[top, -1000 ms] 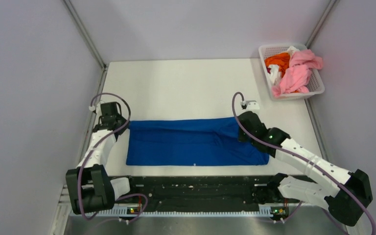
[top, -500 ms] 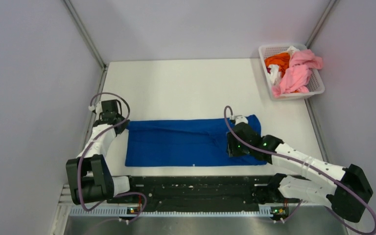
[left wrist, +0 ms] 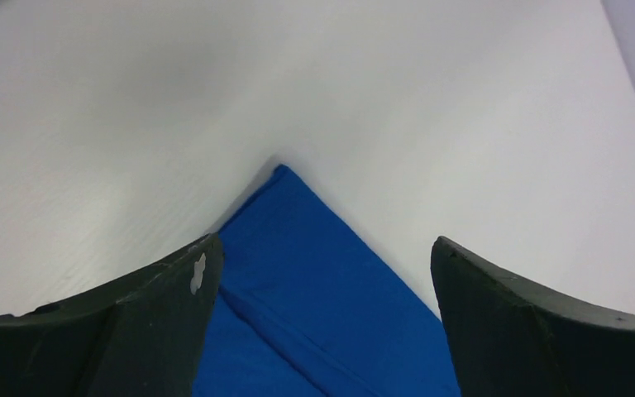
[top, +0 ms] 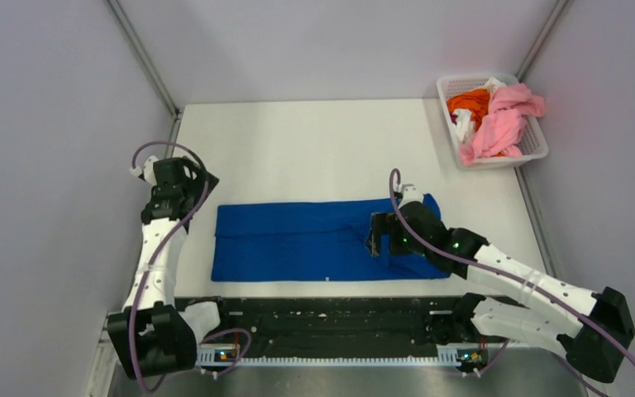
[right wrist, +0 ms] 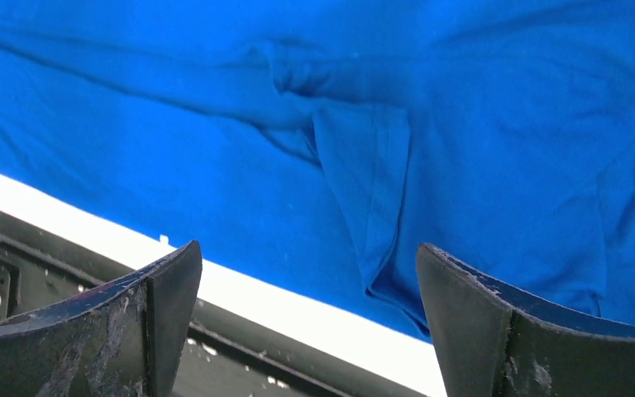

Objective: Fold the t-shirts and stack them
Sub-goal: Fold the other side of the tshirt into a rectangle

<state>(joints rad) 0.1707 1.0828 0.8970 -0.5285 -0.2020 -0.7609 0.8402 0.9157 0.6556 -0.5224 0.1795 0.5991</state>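
Found the folded royal blue cloth t-shirt (top: pixel 314 242) flat on the white counter (top: pixel 314 149), far-left corner just ahead of the wide-spread, empty left claw (left wrist: pixel 324 242), right part beneath the equally wide, empty right claw (right wrist: pixel 306 248).

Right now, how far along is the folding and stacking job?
Done: the blue t-shirt lies on the table, folded into a long strip. In hand: nothing; the left claw is open by its far left corner, and the right claw is open above its right part. Left: probably the strip's cross folds, plus the pink tee, orange tee and white tee bunched in the basket. No stack yet.
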